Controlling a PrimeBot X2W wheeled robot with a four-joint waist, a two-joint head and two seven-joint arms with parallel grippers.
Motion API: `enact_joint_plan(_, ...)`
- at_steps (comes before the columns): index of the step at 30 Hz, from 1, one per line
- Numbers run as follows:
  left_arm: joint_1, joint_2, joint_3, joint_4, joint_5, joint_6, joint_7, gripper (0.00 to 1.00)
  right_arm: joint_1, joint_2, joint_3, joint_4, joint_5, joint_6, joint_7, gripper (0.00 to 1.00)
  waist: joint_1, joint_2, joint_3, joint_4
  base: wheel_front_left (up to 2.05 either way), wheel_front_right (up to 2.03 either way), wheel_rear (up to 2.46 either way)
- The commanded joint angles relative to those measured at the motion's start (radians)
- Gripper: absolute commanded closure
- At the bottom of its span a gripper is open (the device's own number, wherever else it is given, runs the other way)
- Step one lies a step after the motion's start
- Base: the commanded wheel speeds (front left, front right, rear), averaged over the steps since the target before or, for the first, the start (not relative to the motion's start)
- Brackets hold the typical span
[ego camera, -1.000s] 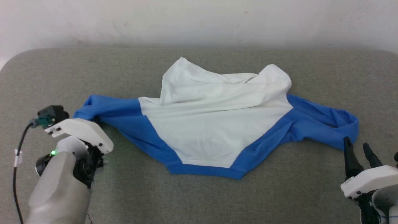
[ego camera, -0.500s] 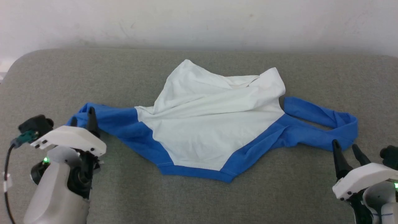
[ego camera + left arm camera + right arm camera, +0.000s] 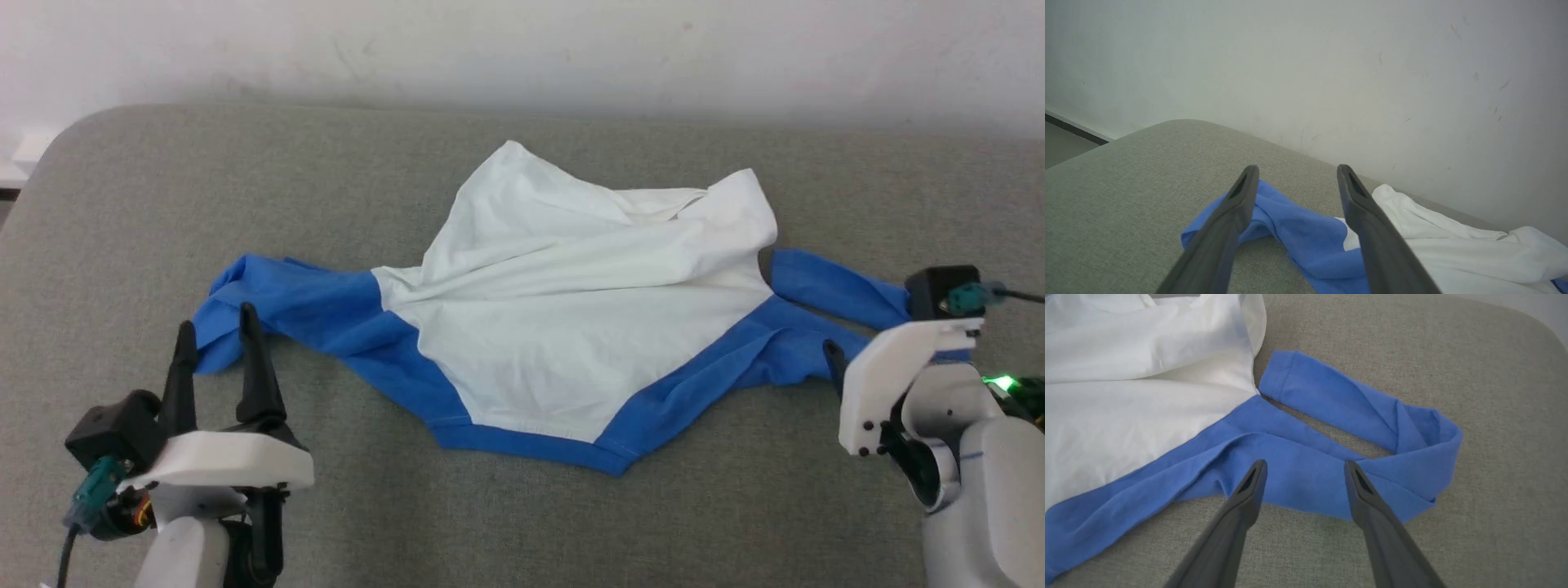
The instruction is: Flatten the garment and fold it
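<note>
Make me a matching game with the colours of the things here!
Things:
1. sleeves
2. shirt body
3. cushion
4. fingers

Colours:
A. grey
B. black
C. blue
D. white

Pairs: 1-C, 2-D, 3-A, 4-B

Grey fabric surface [image 3: 522, 523], rounded corners; scuffed off-white wall [image 3: 522, 49] behind.

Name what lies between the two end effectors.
Head view: the garment, resting on the grey cushion, lies between the left end effector and the right end effector.
</note>
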Motion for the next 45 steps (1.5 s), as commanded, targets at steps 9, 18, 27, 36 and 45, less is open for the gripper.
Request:
enact_joint_plan(9,0.000,-0.082,0.037,0.022,0.065,-0.072,-0.005,0.00,-0.050,-0.026,0.053,0.116,-0.057,-0.001,0.223,0.00,0.0000,0.0000,0.025,0.040,0.00,0.00,0.00)
enact_joint_plan(18,-0.006,-0.114,0.068,0.060,0.090,-0.116,-0.005,0.00,-0.028,-0.032,0.011,0.075,0.000,-0.001,0.142,1.00,0.0000,0.0000,0.018,0.026,0.00,0.00,0.00)
enact_joint_plan(27,-0.002,-0.135,0.076,0.096,0.102,-0.146,-0.005,0.00,0.139,-0.015,-0.204,-0.054,0.014,-0.001,0.119,1.00,0.0000,0.0000,-0.004,0.021,0.00,0.00,0.00)
enact_joint_plan(36,0.011,-0.145,0.068,0.131,0.103,-0.157,-0.002,0.00,0.186,0.001,-0.278,-0.102,0.078,-0.001,0.029,0.00,0.0000,0.0000,-0.024,0.007,0.00,0.00,0.00)
enact_joint_plan(45,0.044,-0.163,-0.016,0.150,-0.015,-0.182,0.247,0.00,0.285,0.002,-0.337,-0.154,0.211,-0.001,-0.100,0.00,0.0000,0.0000,-0.045,0.003,0.00,0.00,0.00)
